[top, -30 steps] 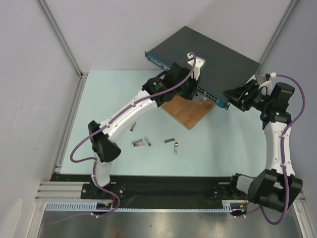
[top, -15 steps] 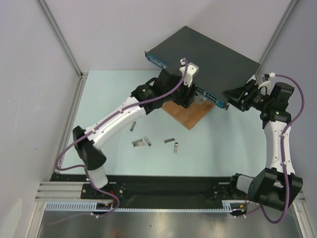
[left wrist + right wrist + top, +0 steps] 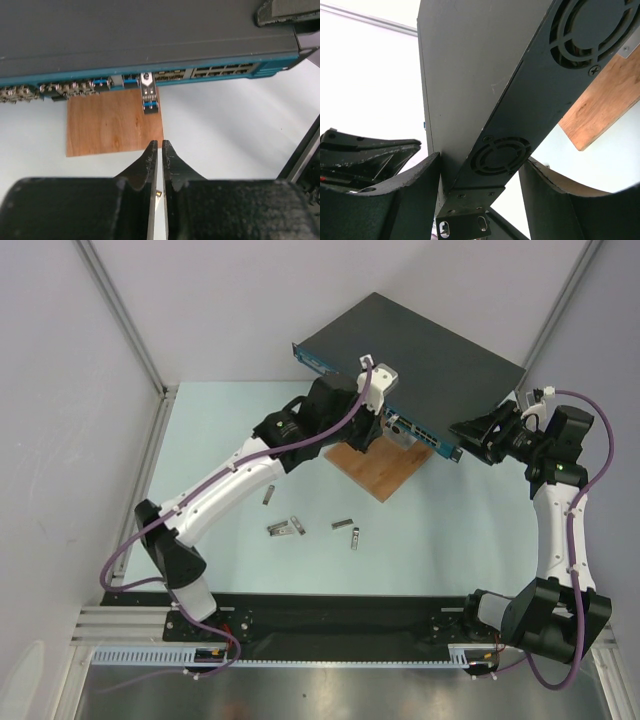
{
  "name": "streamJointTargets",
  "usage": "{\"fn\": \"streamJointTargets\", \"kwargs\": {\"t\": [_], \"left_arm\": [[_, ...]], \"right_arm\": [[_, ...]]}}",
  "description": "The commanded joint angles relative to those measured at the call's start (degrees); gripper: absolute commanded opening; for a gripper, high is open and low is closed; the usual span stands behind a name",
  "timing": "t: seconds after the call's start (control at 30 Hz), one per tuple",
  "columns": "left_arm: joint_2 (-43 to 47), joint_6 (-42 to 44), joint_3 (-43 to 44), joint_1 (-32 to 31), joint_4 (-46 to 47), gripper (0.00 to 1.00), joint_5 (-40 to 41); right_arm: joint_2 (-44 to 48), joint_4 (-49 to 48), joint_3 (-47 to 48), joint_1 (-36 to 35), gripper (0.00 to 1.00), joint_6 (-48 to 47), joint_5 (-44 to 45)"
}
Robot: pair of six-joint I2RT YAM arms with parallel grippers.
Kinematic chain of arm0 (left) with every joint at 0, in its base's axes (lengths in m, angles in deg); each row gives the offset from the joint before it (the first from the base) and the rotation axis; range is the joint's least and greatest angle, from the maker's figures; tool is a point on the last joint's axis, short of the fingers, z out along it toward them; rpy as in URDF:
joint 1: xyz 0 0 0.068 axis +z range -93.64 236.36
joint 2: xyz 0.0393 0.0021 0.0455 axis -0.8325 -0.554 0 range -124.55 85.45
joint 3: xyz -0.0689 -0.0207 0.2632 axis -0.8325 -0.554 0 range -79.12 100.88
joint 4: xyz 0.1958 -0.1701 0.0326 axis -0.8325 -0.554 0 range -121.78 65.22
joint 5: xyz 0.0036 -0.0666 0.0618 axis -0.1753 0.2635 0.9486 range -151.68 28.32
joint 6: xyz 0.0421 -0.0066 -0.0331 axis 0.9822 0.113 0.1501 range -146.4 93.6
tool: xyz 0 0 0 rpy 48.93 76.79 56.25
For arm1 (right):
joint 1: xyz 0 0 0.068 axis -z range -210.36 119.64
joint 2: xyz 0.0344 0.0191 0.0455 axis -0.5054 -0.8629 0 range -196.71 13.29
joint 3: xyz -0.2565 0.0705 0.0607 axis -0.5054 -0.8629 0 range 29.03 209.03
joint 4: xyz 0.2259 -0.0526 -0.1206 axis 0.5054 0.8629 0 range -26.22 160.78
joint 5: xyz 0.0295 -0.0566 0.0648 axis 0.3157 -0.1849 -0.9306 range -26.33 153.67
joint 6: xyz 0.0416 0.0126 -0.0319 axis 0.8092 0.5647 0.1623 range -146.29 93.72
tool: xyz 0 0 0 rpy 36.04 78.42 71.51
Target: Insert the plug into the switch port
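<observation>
Left gripper (image 3: 159, 150) pinched almost shut, empty, a little short of the plug (image 3: 147, 92) sticking out of the switch (image 3: 150, 30) front strip. Right gripper (image 3: 479, 165) clamped across the switch end. Risk: plug perhaps only half-seated, knocked crooked by an off-centre push.

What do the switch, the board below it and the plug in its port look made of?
The switch looks like sheet metal painted matt dark grey: crisp folded edges, stamped fan grilles, screws. The board is bare wood, probably plywood: brown, visible grain. The plug seems shiny bare metal with a blue tab, perhaps plastic.
</observation>
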Motion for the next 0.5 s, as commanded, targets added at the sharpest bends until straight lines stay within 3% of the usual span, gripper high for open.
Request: {"fn": "streamJointTargets", "kwargs": {"t": [0.0,0.47], "left_arm": [[-2.2,0.1,4.1,0.4,2.2,0.1,-1.0],[-10.1,1.3,12.9,0.5,2.2,0.04,3.8]], "right_arm": [[-2.2,-3.7,1.2,-4.0,0.0,-4.5,-1.9],[-1.7,-2.2,0.5,-3.9,0.0,-5.8,-2.1]]}}
